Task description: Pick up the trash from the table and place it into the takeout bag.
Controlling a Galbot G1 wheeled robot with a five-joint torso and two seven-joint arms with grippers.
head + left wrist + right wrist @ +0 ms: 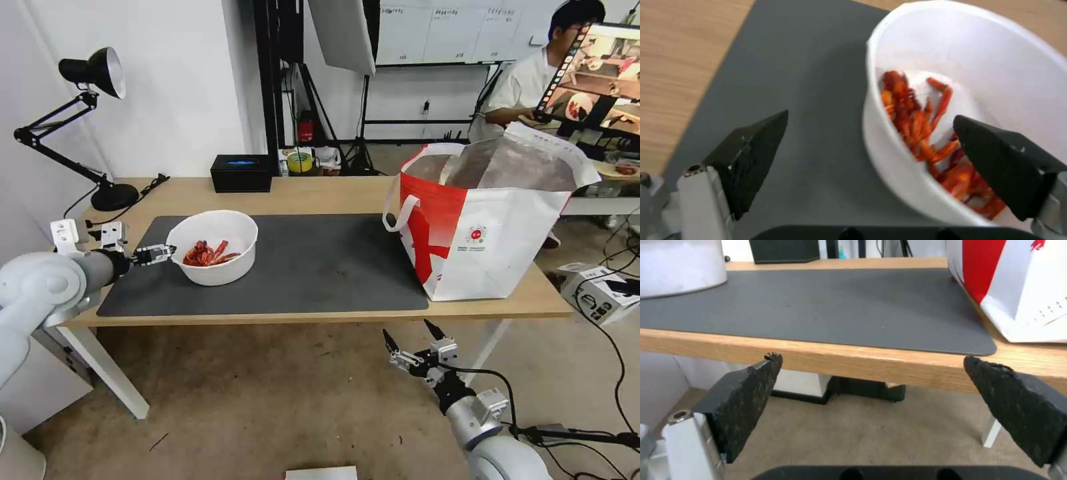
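The trash in view is a white round bowl (212, 257) (996, 60) holding red crayfish shells (208, 253) (916, 123), on the left part of the dark grey mat (320, 260) on the table (320, 193). My left gripper (160, 253) (870, 116) is open at the bowl's left rim. One finger (751, 156) is outside over the mat and the other finger (1005, 160) is over the shells, with the bowl wall between them. The red-and-white takeout bag (487, 227) (1018, 280) stands open at the table's right end. My right gripper (410, 340) (871, 358) hangs open below the table's front edge.
A black tissue box (241, 172) sits at the table's back edge and a black desk lamp (87, 120) at the back left corner. A cardboard box (600, 293) and cables lie on the floor to the right. Bare mat separates bowl and bag.
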